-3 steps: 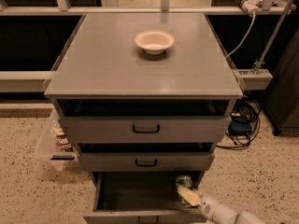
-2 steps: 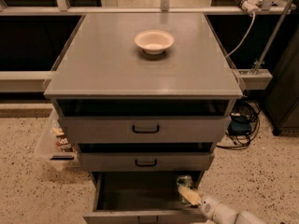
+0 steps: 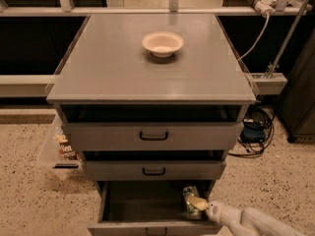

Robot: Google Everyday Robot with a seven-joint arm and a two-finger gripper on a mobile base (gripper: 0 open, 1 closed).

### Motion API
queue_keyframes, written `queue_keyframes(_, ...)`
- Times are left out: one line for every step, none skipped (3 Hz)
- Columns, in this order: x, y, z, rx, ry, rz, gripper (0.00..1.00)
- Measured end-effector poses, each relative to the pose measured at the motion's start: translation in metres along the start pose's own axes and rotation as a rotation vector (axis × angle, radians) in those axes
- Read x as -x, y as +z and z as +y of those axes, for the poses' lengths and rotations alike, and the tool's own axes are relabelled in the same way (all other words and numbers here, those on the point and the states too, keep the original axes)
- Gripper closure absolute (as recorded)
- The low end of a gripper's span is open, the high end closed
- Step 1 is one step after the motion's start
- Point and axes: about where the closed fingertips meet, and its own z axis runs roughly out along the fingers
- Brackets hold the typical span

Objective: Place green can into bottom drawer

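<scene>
Green can (image 3: 189,193) already sits inside the open bottom drawer (image 3: 142,205) at its right end, the tool (image 3: 198,203) touching it, grip impossible to tell, so probably only letting go and backing out are left.

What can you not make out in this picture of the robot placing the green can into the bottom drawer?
1. Camera view: the pincer sits at the bottom drawer's right end, covering part of the green can; whether the can touches the drawer floor is hidden.
2. The bottom drawer's front is cut off by the lower edge.
3. The upper drawers' insides are lost in shadow.
4. The packets left of the cabinet are too small to identify.
</scene>
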Motion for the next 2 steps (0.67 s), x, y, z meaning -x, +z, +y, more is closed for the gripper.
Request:
queue_keyframes(-0.014,0.042,-0.019,0.008,0.040,0.141,1.00)
queue_keyframes(-0.024,0.070,-0.025,0.023,0.055,0.229,1.00)
